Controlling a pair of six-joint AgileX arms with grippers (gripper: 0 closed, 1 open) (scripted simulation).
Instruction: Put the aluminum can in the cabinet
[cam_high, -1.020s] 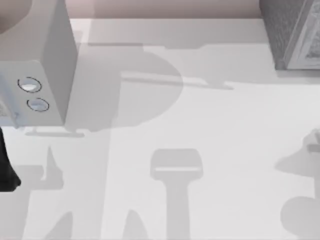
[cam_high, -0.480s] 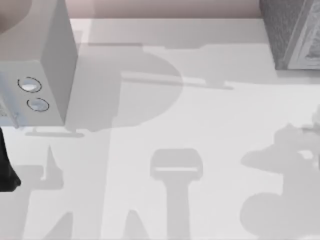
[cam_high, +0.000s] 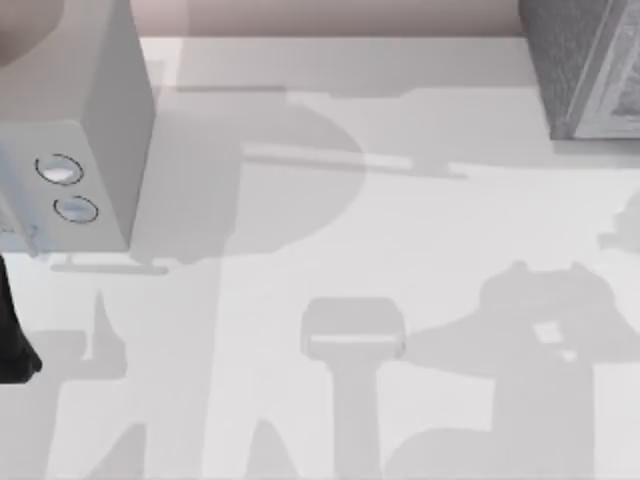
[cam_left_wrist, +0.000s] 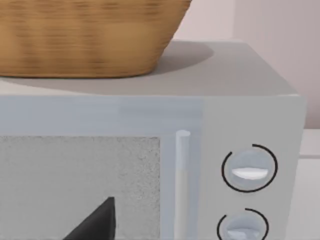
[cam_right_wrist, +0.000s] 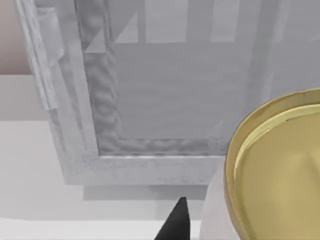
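Though cut off, gold can (cam_right_wrist: 277, 170) faces cabinet (cam_right_wrist: 150, 100).

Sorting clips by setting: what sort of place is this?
Probably a rendered kitchen-style tabletop. A microwave with two dials has a wicker basket on top, a grey cabinet stands at the table's far right, and a gold-topped can sits before it.

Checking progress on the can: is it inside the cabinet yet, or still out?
Out. In the right wrist view the can's gold rim sits close by the camera, in front of the cabinet, not inside it.
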